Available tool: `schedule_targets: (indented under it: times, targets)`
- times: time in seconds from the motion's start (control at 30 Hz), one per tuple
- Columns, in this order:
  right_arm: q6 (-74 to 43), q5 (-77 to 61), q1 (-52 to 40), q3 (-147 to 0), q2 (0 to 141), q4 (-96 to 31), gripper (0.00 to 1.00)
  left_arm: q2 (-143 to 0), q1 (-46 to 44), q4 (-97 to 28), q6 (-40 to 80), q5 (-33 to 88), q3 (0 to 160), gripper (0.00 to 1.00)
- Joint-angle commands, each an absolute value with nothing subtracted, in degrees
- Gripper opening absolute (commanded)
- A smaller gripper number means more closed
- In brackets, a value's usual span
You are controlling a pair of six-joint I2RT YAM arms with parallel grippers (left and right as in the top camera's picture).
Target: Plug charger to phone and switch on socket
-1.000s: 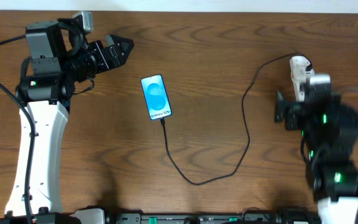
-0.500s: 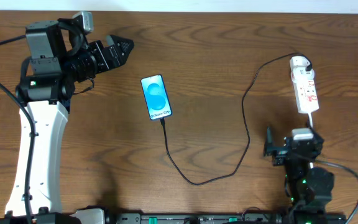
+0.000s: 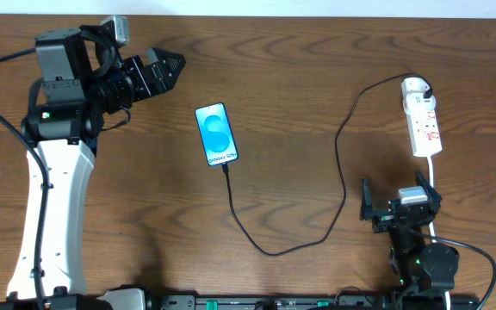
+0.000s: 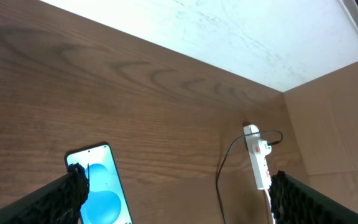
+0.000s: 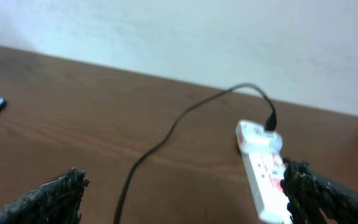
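- Phone (image 3: 216, 134): flat, screen up and lit blue, left of centre on the surface (image 3: 300, 77).
- Charger (image 3: 343, 176): black cable. One tip touches the phone's near edge. It loops toward the near side, then climbs to the socket's far end.
- Socket (image 3: 422, 116): white strip, lying lengthwise at far right. Switch position cannot be read.
- Left pincer (image 3: 172, 69): spread wide, holding nothing, left of the phone and apart from it.
- Right pincer (image 3: 400, 207): spread wide, holding nothing, near the socket's near end, beside its white cord (image 3: 431, 168).
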State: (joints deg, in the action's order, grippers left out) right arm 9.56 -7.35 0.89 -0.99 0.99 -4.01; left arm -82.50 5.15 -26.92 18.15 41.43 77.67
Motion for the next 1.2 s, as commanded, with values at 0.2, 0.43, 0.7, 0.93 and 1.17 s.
schedule_targets:
  times: [0.2, 0.43, 0.7, 0.93, 1.17]
  targets:
    - [7.79, -8.95, 0.67, -0.32, 0.34, -3.55, 0.99, -82.37, 5.13, -26.98, 17.82, 41.32, 78.08, 0.93]
    - [7.79, -8.95, 0.67, -0.32, 0.34, -3.57, 0.99, -82.37, 5.13, -26.98, 17.82, 41.32, 78.08, 0.93]
    - [7.79, -8.95, 0.67, -0.32, 0.34, -3.57, 0.99, -82.37, 5.13, -26.98, 17.82, 41.32, 78.08, 0.93]
    - [7.79, -8.97, 0.67, -0.32, 0.34, -3.57, 0.99, -82.37, 5.13, -27.44, 17.82, 41.32, 78.08, 0.93]
    - [7.79, -8.97, 0.67, -0.32, 0.34, -3.57, 0.99, -82.37, 5.13, -27.42, 15.16, 36.36, 78.08, 0.93]
